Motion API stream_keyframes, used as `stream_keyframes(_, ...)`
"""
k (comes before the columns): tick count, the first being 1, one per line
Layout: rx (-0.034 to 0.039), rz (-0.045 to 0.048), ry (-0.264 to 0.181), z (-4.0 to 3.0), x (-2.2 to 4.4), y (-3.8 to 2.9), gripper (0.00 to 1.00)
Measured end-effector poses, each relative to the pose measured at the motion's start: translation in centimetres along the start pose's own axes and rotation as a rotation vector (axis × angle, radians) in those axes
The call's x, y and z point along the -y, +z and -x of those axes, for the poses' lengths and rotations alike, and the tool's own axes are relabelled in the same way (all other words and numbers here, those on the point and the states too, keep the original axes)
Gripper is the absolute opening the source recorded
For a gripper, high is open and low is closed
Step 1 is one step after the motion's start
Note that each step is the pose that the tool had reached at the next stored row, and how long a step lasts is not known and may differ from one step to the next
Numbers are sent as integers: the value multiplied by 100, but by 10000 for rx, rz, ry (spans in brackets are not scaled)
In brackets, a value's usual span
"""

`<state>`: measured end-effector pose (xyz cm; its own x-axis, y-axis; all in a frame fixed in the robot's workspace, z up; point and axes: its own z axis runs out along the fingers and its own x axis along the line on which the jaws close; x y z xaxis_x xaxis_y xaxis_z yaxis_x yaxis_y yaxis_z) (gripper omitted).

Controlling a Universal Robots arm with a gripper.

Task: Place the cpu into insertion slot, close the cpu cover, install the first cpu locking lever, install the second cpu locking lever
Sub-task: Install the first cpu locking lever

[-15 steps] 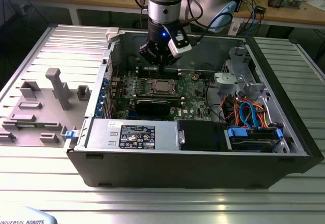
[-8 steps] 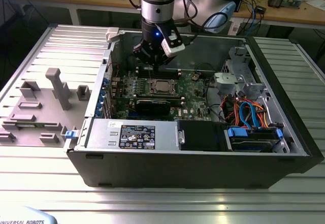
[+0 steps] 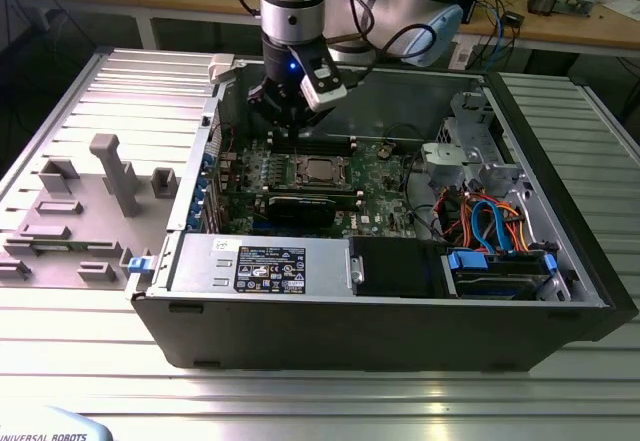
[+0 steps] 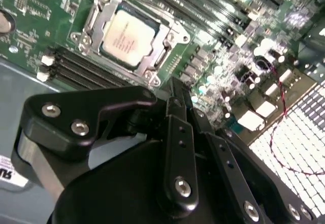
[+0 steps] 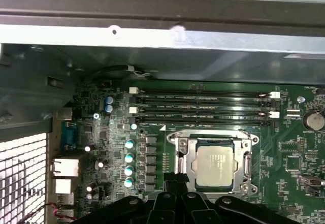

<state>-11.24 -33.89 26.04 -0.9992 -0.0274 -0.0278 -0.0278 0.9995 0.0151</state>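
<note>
Already you have the cpu (image 5: 217, 165) seated in the insertion slot (image 5: 213, 136) under the lowered cpu cover (image 5: 247, 158), the gripper (image 5: 175, 181) pinched together, empty, just beside it; lever latching unclear.

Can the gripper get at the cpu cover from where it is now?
Probably yes: the gripper hangs just beside the cpu cover inside the open-topped case, and both wrist views show nothing between them.
</note>
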Motion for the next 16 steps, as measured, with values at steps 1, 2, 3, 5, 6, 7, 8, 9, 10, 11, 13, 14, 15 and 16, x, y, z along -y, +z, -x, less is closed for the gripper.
stream_keyframes(1, -1, 6, -1, -14, -1, 0, 11)
stream_keyframes(2, -1, 12, -1, -27, -4, 0, 11)
stream_keyframes(3, -1, 18, 0, -41, -8, 1, 11)
stream_keyframes(5, -2, 34, 0, -70, -22, 2, 11)
stream_keyframes(6, -1, 45, 1, -86, -39, 5, 11)
stream_keyframes(7, 0, 50, 1, -92, -52, 6, 11)
stream_keyframes(8, -1, 57, 1, -100, -68, 7, 11)
stream_keyframes(9, 0, 60, 0, -107, -85, 8, 11)
stream_keyframes(10, 1, 62, 0, -113, -105, 10, 11)
stream_keyframes(11, 0, 64, 1, -119, -123, 11, 11)
stream_keyframes(13, 0, 64, 1, -121, -148, 13, 11)
stream_keyframes(14, 0, 64, 0, -120, -161, 13, 11)
stream_keyframes(15, 0, 64, -3, -120, -180, 14, 11)
stream_keyframes(16, 1, 65, -5, -119, -197, 15, 11)
